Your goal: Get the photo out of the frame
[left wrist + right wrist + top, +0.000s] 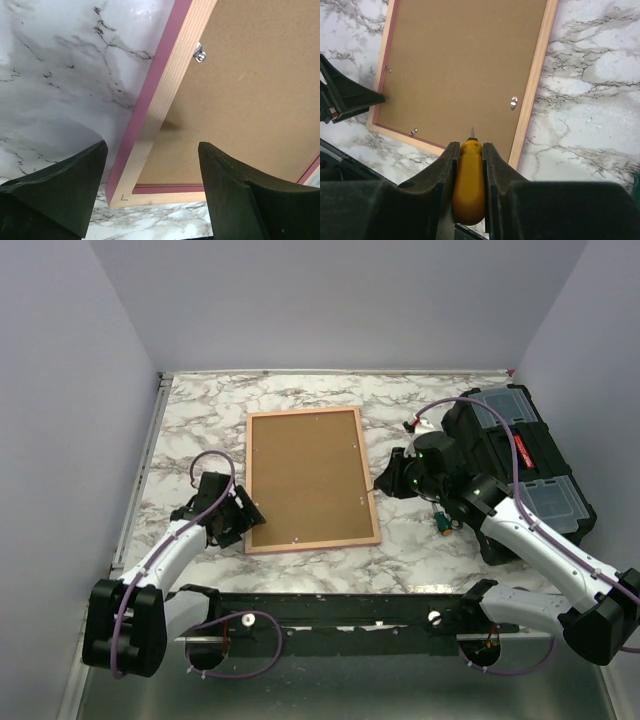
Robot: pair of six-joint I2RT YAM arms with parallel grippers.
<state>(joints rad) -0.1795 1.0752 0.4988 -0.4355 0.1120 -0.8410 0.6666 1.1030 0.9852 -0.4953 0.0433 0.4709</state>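
The pink frame [310, 478] lies face down mid-table with its brown backing board up. The photo is hidden under the board. My left gripper [240, 520] is open at the frame's near-left corner; in the left wrist view [152, 146] its jaws straddle that corner [122, 192] without touching it. My right gripper [385, 483] hovers at the frame's right edge, shut on a yellow-handled tool [468, 185] whose metal tip [472, 131] points at the board. Small metal clips [513, 103] hold the board in.
A black toolbox [530, 460] with clear lids stands at the right, behind the right arm. A small green object [443, 525] lies near the right arm. Grey walls enclose the marble table [200, 420] at the back and both sides.
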